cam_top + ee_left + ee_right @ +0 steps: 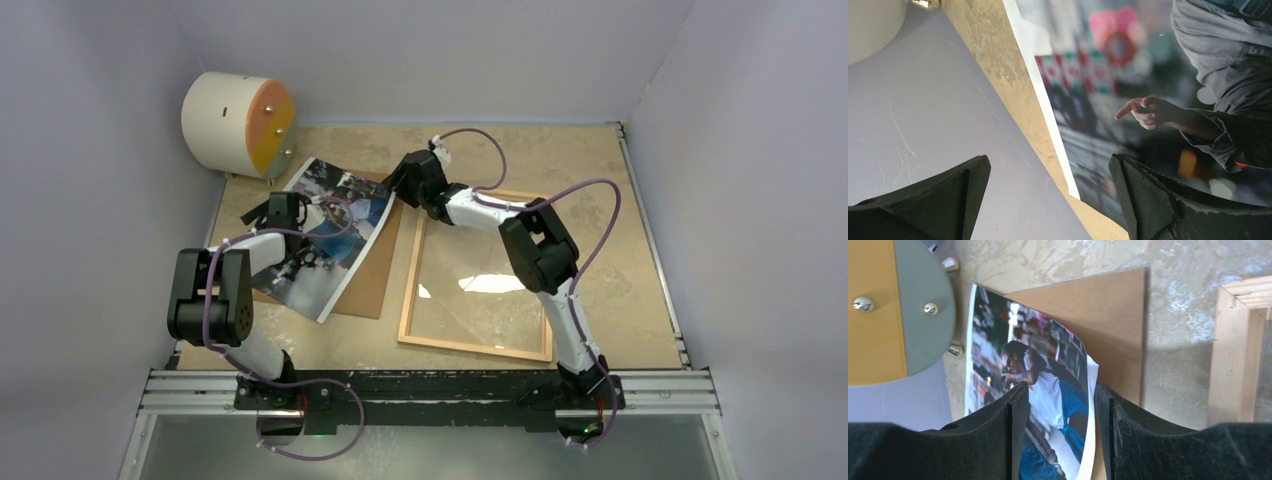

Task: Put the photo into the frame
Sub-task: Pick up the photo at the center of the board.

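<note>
The photo [330, 235] lies face up and askew, left of the frame [410, 290], its right part resting on a brown backing sheet [372, 285]. My right gripper [395, 185] is at the photo's far right corner. In the right wrist view that curled-up corner of the photo [1048, 385] stands between the fingers of my right gripper [1062, 395], with a gap still showing. My left gripper [290, 205] hovers over the photo's left edge. In the left wrist view the left gripper [1048, 160] is wide open above the white border of the photo [1148, 75]. The frame [1235, 355] lies flat, its pane bare.
A cream cylinder [235, 122] with an orange-and-grey end and metal studs stands at the back left, near the photo's far edge. Grey walls close in the table on three sides. The aluminium rail [430, 385] with the arm bases runs along the near edge.
</note>
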Controlling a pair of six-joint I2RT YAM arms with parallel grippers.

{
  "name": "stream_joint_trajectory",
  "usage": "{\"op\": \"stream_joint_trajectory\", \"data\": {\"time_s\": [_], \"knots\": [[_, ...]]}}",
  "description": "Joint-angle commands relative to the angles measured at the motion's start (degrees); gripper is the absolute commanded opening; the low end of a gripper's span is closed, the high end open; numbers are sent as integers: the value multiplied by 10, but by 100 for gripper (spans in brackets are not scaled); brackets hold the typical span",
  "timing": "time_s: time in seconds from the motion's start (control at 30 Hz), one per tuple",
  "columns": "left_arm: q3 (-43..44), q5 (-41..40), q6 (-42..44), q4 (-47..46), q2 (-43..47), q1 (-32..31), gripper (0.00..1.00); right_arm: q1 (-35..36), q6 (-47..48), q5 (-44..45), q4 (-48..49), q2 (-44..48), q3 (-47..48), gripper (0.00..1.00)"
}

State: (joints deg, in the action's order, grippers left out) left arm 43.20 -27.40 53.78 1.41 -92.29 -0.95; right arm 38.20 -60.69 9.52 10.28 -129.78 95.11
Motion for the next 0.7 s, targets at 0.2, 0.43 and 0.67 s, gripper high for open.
{"op": "stream_joint_trajectory", "data": {"time_s": [0.2, 0.43, 0.67], "knots": [[-24, 47, -11, 31, -20, -6, 100, 4, 9, -49, 53, 20, -2, 54], [-24, 48, -12, 36, -16, -6, 100, 2, -16, -94, 71, -20, 4, 53], [-20, 51, -13, 40, -14, -5, 100, 1, -1, -82, 39, -32, 9, 52]]}}
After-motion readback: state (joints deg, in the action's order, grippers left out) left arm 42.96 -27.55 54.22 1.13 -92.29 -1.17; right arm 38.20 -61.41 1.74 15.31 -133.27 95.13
